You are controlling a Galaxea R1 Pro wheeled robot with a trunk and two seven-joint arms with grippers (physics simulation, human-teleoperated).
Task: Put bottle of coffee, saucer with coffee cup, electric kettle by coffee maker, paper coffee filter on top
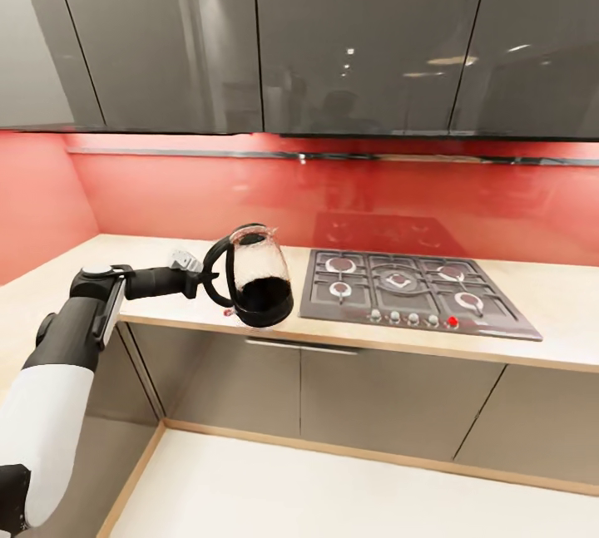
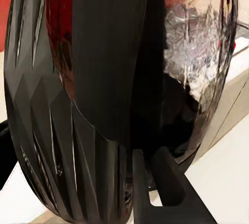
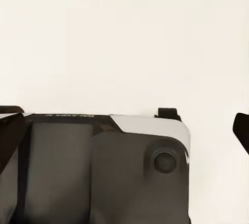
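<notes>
Head view: my left gripper (image 1: 202, 278) clamps the rounded dark glass electric kettle (image 1: 258, 276) by its black handle; that sideways hold risks slipping over the beige countertop (image 1: 549, 297).

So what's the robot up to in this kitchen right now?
The robot's left hand grips the electric kettle by its black handle and holds it tilted in the air at the front edge of the countertop, just left of the gas hob. The kettle is not set down yet. The right wrist view shows part of the robot's own body over pale floor.
</notes>
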